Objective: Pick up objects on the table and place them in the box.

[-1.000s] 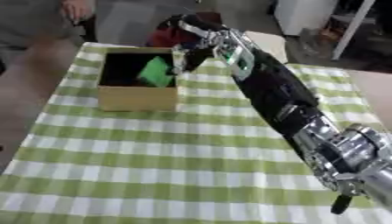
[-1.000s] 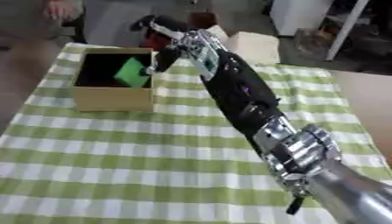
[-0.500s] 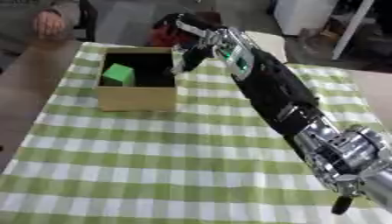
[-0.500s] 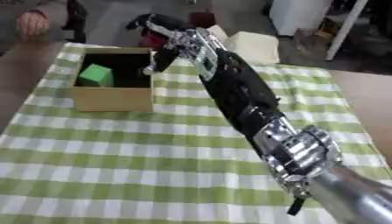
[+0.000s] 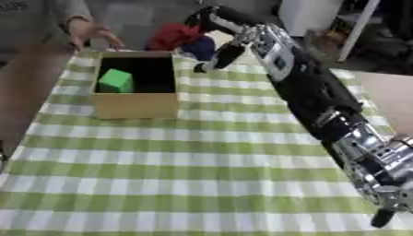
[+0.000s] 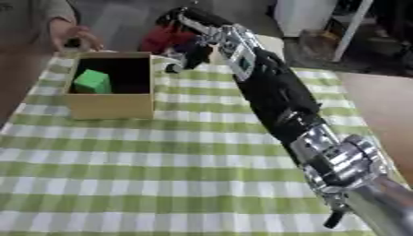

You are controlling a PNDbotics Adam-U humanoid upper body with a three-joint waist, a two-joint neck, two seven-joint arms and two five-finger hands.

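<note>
An open cardboard box (image 5: 135, 105) stands on the checked cloth at the far left. A green block (image 5: 115, 80) lies inside it, against the left wall. My right arm reaches from the lower right up across the table. Its hand (image 5: 223, 51) hangs just right of the box's far right corner, fingers relaxed and pointing left, holding nothing. My left hand does not show in either view.
A green and white checked cloth (image 5: 202, 152) covers the table. A person's hand (image 5: 90, 32) hovers at the box's far left corner. A red and blue bundle (image 5: 184, 38) lies beyond the table's far edge. White furniture (image 5: 310, 14) stands at the back right.
My right hand has let go of the green block and drawn back to the right, out of the box. The block now lies at the box's left side. A person's hand came near.
</note>
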